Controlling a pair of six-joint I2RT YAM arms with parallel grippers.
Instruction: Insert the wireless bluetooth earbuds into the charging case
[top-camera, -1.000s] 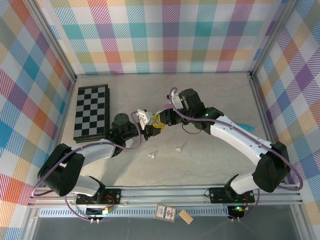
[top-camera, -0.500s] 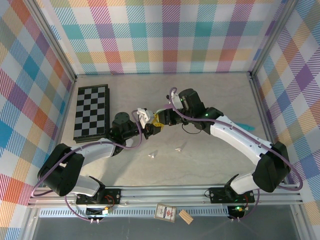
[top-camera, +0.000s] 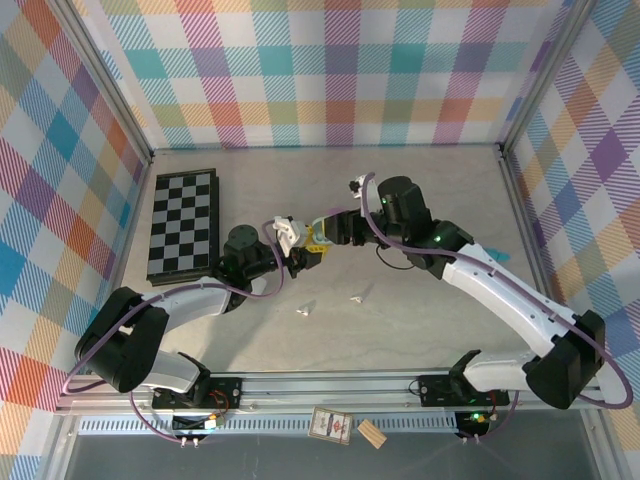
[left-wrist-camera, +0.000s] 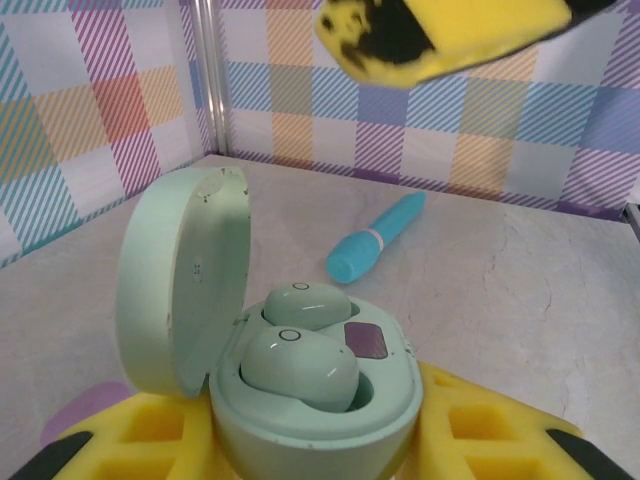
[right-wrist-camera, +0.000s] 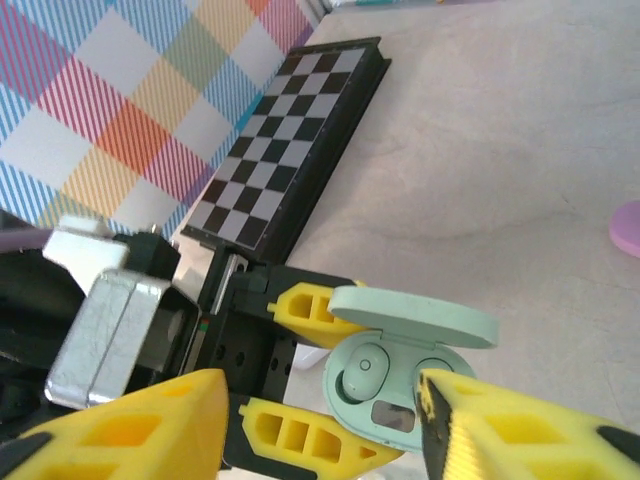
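The left gripper is clamped on the base of a mint-green charging case. The case's lid stands hinged open on the gripper's left. Two glossy pale-mint earbuds sit side by side in the wells, with a dark panel just to their right. The right gripper was closed at the case a second ago. It has drawn back slightly and now hangs over the case with its fingers apart. From above, the case is too small to make out. Two tiny whitish pieces lie on the table near the grippers, their shape unclear.
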